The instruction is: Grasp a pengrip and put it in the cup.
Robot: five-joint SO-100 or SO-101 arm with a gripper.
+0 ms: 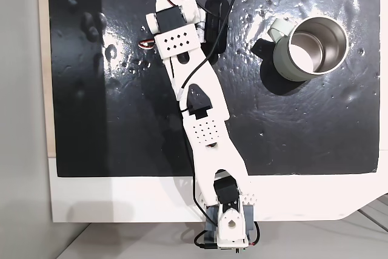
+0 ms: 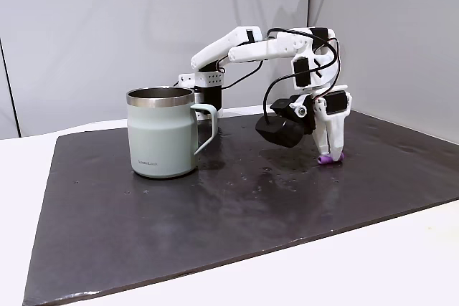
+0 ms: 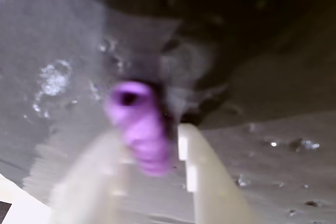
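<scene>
The white two-finger gripper is reaching down to the dark slate-like mat, its fingers sitting on either side of the tiny purple cylindrical pengrip, which is lying on the mat between them; the blurred wrist view is leaving unclear whether the pads are already pressing it. The round pale grey-green mug with the shiny steel inside is standing upright and empty-looking, well apart. The grasp is apparently just beginning; lifting, carrying and dropping into the mug are all remaining.
</scene>
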